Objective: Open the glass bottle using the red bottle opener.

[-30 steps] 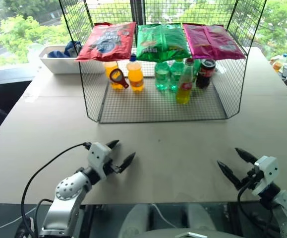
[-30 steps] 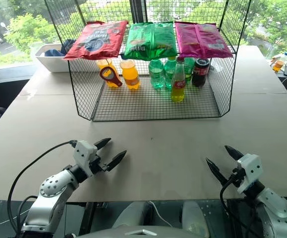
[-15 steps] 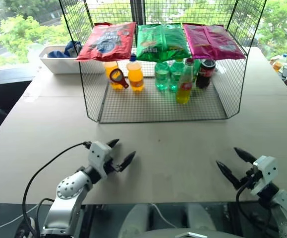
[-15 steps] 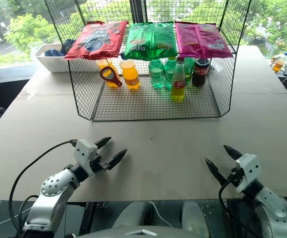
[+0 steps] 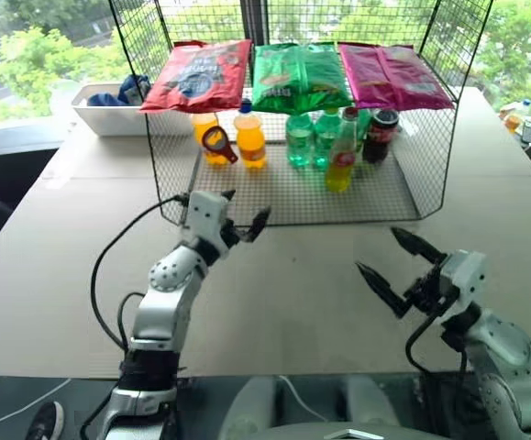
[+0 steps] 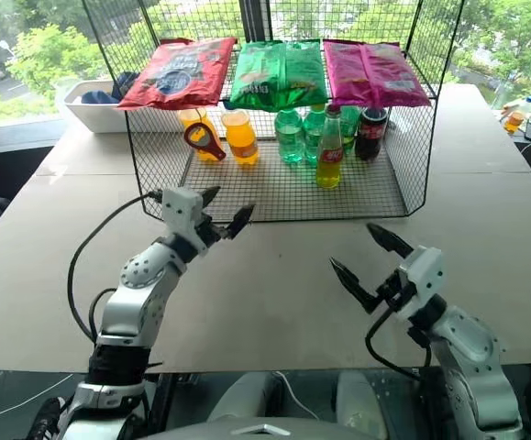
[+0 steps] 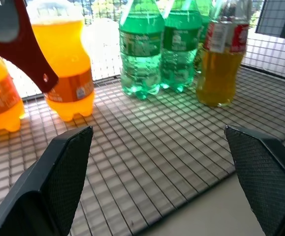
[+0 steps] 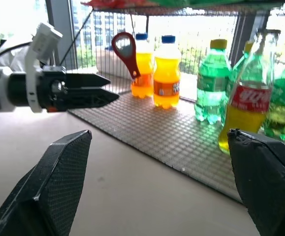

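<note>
A pale counter [image 5: 82, 238] is seen before windows with green trees behind, and a wire cage [image 5: 169, 183] is set on it. At far left a white bin [image 5: 109, 117] is placed beside the cage. Three snack bags, red [image 5: 198, 75], green [image 5: 300, 77] and pink [image 5: 393, 75], are laid on the cage's top. Inside, from left, two orange bottles [image 5: 250, 142] are stood, with the opener [image 5: 219, 144] hung in front of them, then green bottles [image 5: 300, 139], the glass bottle [image 5: 342, 151] upright nearer the front, and a dark can [image 5: 380, 136]. The left end effector [image 5: 245, 209], fingers apart and empty, is held at the cage's front edge. The right end effector [image 5: 389, 261], likewise spread and empty, is held over bare counter, well apart from the bottle.
</note>
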Tool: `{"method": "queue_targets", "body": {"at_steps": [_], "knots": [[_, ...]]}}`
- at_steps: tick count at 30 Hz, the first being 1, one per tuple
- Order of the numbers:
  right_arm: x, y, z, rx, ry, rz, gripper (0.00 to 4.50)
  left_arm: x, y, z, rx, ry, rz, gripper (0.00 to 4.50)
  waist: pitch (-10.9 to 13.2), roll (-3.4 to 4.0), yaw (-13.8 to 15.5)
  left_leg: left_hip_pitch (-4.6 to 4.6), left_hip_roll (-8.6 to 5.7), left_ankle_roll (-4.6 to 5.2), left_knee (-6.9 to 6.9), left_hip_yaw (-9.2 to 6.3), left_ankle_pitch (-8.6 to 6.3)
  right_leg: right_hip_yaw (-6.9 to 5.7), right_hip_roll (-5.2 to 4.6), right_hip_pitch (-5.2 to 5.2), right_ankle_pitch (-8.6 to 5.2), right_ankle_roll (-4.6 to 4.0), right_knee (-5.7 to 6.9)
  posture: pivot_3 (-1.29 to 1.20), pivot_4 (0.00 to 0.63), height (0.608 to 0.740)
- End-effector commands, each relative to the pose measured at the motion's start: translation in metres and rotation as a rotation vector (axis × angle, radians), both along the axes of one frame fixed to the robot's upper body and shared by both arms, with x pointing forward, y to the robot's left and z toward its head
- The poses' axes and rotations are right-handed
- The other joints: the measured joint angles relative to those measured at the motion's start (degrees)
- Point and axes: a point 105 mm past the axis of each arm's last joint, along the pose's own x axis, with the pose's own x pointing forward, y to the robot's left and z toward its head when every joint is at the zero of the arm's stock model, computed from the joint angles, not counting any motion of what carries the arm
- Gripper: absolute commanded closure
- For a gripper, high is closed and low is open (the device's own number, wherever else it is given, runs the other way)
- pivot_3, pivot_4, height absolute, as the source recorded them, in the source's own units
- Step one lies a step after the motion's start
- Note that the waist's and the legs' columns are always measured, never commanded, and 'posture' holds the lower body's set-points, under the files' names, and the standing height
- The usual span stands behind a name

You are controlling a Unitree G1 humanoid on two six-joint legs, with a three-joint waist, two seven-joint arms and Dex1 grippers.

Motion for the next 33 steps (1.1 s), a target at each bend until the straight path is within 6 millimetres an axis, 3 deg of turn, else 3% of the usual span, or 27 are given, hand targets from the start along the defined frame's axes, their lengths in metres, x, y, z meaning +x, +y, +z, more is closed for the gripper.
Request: {"method": "queue_targets", "body": {"at_steps": [1,11,15,21,26,33], "knots": [[-0.002,0.009,0.018,0.025,-0.049,0.012,0.05,0.017,0.015,0.023,-0.04,-0.098,0.13,0.07,0.0,-0.08,0.0,-0.01,-0.01,0.0,0.0,0.0,0.0,0.0,0.0,0.0,0.0,0.0,0.0,0.0,0.15,0.74],[-0.002,0.009,0.02,0.009,-0.06,-0.021,0.05,0.043,0.057,0.047,-0.174,-0.172,0.344,0.07,0.1,-0.18,0.0,-0.18,-0.03,-0.03,0.08,-0.04,0.03,-0.05,0.01,-0.17,0.0,0.0,0.04,0.0,0.15,0.74],[-0.002,0.011,0.02,0.011,-0.06,-0.023,0.05,0.052,0.059,0.057,-0.183,-0.197,0.341,0.07,0.2,-0.3,0.2,-0.2,-0.06,-0.05,0.19,-0.1,0.05,-0.12,0.02,-0.15,0.0,0.01,0.13,0.0,0.15,0.74],[-0.002,0.013,0.02,0.016,-0.062,-0.029,0.05,0.059,0.035,0.065,-0.123,-0.218,0.199,0.07,0.2,-0.31,-0.1,-0.23,-0.12,-0.05,0.2,-0.12,0.04,-0.12,0.0,-0.17,0.0,0.01,0.13,0.0,0.15,0.74],[-0.002,0.014,0.019,0.017,-0.06,-0.028,0.05,0.061,0.034,0.069,-0.134,-0.234,0.192,0.07,0.2,-0.34,-0.3,-0.24,-0.12,-0.05,0.21,-0.12,0.05,-0.12,0.0,-0.18,0.0,0.01,0.14,0.0,0.15,0.74],[-0.003,0.014,0.016,0.016,-0.053,-0.032,0.0,0.056,0.034,0.066,-0.156,-0.229,0.176,2.9,0.2,-0.35,-0.3,-0.24,-0.12,-0.05,0.25,-0.13,0.05,-0.13,0.01,-0.17,0.0,0.01,0.17,0.0,0.15,0.74]]}}
